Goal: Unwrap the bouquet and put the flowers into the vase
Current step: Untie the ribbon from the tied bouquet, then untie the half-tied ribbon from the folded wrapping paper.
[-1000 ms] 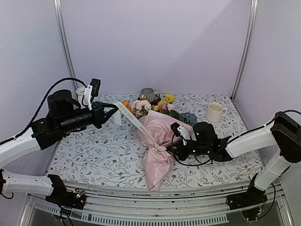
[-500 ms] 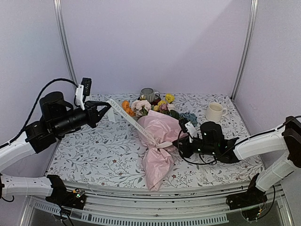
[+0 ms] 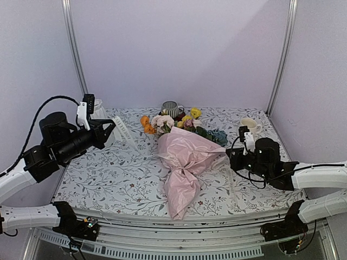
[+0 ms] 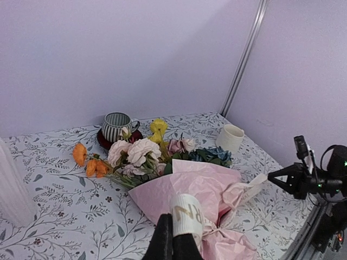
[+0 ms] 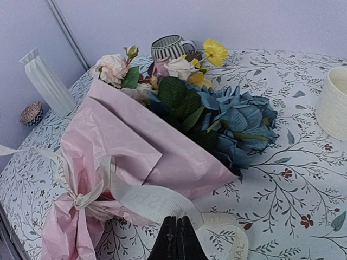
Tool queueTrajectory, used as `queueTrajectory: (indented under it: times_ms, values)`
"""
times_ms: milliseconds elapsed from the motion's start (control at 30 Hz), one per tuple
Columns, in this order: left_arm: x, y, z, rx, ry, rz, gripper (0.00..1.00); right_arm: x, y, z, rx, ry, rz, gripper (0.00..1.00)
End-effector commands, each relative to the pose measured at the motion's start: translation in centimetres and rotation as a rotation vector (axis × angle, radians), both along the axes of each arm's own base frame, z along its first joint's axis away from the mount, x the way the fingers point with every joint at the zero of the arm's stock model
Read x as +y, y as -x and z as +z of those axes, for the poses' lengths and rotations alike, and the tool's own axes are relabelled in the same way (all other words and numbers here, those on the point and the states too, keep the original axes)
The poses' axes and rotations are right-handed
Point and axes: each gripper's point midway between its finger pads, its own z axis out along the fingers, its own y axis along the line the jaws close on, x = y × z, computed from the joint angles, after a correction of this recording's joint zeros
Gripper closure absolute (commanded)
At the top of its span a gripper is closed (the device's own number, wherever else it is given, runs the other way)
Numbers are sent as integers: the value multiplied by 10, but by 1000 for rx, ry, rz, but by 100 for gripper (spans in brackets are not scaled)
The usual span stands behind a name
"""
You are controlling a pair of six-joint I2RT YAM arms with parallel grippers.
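The bouquet [image 3: 183, 158] lies across the middle of the table, a cone of pink tissue paper [image 5: 119, 135] with the flowers [image 3: 174, 122] spilling out at the far end. Its pale ribbon [image 5: 153, 201] is still knotted round the paper's neck. My left gripper [image 3: 111, 129] [image 4: 172, 233] is at the left, shut on one ribbon end [image 4: 187, 215]. Right of the bouquet, my right gripper [image 3: 230, 157] [image 5: 177, 222] is shut on the other end. The white ribbed vase [image 5: 47, 82] [image 4: 9, 187] stands at the far left, mostly hidden behind the left wrist in the top view.
A grey striped mug [image 3: 171, 108] stands on a dark saucer behind the flowers. A cream mug [image 3: 249, 125] is at the back right, just beyond my right wrist. A small patterned ball [image 5: 31, 112] lies near the vase. Lilac walls enclose the table.
Both arms have drawn apart: the left gripper moved left and the right gripper moved right, each pulling its ribbon end out from the bouquet. The bouquet has barely shifted.
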Motion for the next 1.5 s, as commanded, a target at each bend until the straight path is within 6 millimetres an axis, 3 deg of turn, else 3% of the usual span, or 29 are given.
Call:
queueTrajectory:
  times_ms: [0, 200, 467, 500, 600, 667, 833, 900, 1067, 1300, 1367, 1467]
  values:
    - [24, -6, -18, 45, -20, 119, 100, -24, -3, -2, 22, 16, -109, 98]
    - [81, -14, -51, 164, -16, 433, 100, -62, -8, -11, 65, 42, -332, 98]
    - [135, -9, -64, 202, 82, 707, 100, -109, -3, -12, 106, 6, -610, 98]
    - [138, -8, -66, 205, 97, 725, 96, -115, -1, -13, 114, 10, -641, 98]
    - [142, -7, -73, 214, 129, 755, 48, -129, 2, -9, 113, -22, -729, 93]
    - [144, -5, -73, 210, 136, 756, 31, -116, -2, 0, 95, -80, -658, 88]
    - [156, 0, -57, 147, 105, 784, 22, -52, 7, 25, 0, -59, -210, 55]
    - [163, 4, -49, 130, 112, 805, 20, -28, 17, 37, -42, -86, -52, 48]
    - [201, 27, -43, 130, 217, 978, 18, 11, 29, 51, -81, -77, 187, 46]
    - [215, 40, -42, 101, 292, 997, 19, 50, 34, 47, -41, -79, 377, 46]
    - [193, 31, -29, 42, 236, 851, 20, 61, 37, 45, -32, -82, 437, 46]
    - [117, 25, -11, -63, 196, 405, 22, 78, 38, 43, -13, -82, 508, 47]
